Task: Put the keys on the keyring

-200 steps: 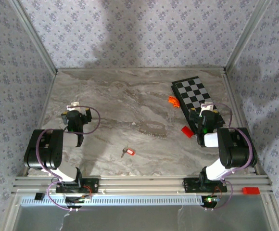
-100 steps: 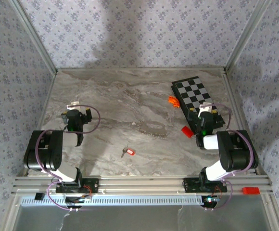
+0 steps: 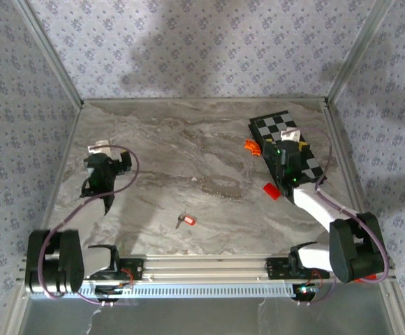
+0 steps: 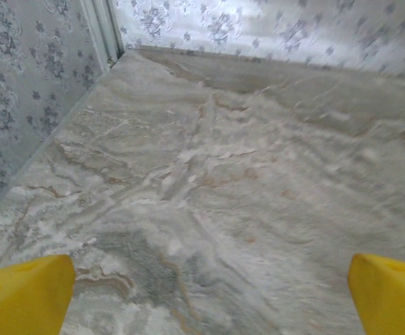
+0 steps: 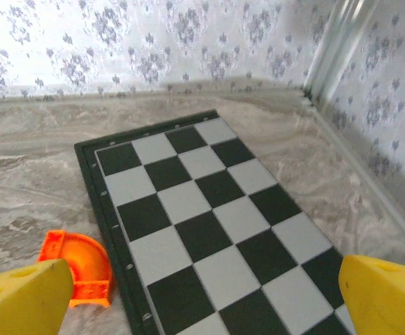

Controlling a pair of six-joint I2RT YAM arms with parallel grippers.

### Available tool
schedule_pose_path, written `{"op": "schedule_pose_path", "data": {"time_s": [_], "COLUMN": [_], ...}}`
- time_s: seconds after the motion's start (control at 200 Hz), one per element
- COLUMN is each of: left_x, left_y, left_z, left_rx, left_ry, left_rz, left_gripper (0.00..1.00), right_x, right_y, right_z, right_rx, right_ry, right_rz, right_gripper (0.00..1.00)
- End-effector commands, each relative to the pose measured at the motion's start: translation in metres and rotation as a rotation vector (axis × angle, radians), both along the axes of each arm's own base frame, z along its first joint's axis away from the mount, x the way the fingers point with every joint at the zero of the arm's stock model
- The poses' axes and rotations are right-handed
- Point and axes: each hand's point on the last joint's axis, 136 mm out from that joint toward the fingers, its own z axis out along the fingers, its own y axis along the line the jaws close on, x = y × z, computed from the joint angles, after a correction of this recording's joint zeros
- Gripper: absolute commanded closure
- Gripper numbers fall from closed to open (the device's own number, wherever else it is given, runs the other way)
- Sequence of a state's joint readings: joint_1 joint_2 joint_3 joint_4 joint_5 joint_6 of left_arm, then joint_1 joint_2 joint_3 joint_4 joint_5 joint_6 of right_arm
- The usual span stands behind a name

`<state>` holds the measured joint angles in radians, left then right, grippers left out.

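The left pincer [image 3: 103, 149] and the right pincer [image 3: 287, 137] gape wide, holding nothing. The right one is over a checkerboard [image 3: 267, 126]. The keys [image 3: 186, 221] lie on the table [image 3: 160, 139] near its front middle, apart from the keyring [image 3: 221, 188].

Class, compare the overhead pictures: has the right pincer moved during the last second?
Yes. The right pincer has advanced along the checkerboard, from the board's near end toward its far end, drifting slightly left in the overhead view.
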<state>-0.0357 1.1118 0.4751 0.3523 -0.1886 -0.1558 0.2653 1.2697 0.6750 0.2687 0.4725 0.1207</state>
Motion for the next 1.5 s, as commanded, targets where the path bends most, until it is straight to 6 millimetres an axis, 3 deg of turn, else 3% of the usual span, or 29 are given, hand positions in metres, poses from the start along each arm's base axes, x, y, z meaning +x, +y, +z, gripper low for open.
{"op": "schedule_pose_path", "data": {"time_s": [0.0,0.18,0.38,0.425,0.45,0.56,0.815,0.94,1.214,1.494], "left_x": [-0.021,-0.047,-0.073,-0.077,-0.079,-0.091,-0.109,-0.115,-0.124,-0.127], "left_y": [-0.021,-0.077,-0.133,-0.141,-0.146,-0.163,-0.167,-0.173,-0.183,-0.187], "left_z": [0.013,0.033,0.038,0.039,0.041,0.048,0.063,0.073,0.086,0.091], "left_rx": [-0.184,-0.328,-0.394,-0.415,-0.426,-0.437,-0.427,-0.451,-0.471,-0.471], "left_ry": [0.071,0.092,0.144,0.138,0.128,0.087,0.037,0.0,-0.037,-0.062], "left_rz": [-0.04,-0.278,-0.534,-0.57,-0.591,-0.67,-0.718,-0.76,-0.826,-0.86], "left_gripper": [0.0,0.0,0.0,0.0,0.0,0.0,0.0,0.0,0.0,0.0], "right_x": [-0.016,-0.024,-0.062,-0.072,-0.069,-0.074,-0.085,-0.086,-0.08,-0.083], "right_y": [0.012,0.098,0.196,0.21,0.221,0.244,0.273,0.275,0.289,0.29], "right_z": [-0.02,-0.034,-0.061,-0.071,-0.064,-0.077,-0.091,-0.104,-0.111,-0.128], "right_rx": [0.042,0.087,-0.03,-0.087,-0.115,-0.19,-0.113,-0.072,-0.011,-0.016], "right_ry": [0.21,0.4,0.66,0.707,0.692,0.734,0.843,0.9,0.924,0.982], "right_rz": [-0.004,0.357,0.736,0.783,0.801,0.844,0.951,0.95,0.982,0.997], "right_gripper": [0.0,0.01,0.01,0.0,0.0,0.04,0.16,0.31,0.56,0.65]}}
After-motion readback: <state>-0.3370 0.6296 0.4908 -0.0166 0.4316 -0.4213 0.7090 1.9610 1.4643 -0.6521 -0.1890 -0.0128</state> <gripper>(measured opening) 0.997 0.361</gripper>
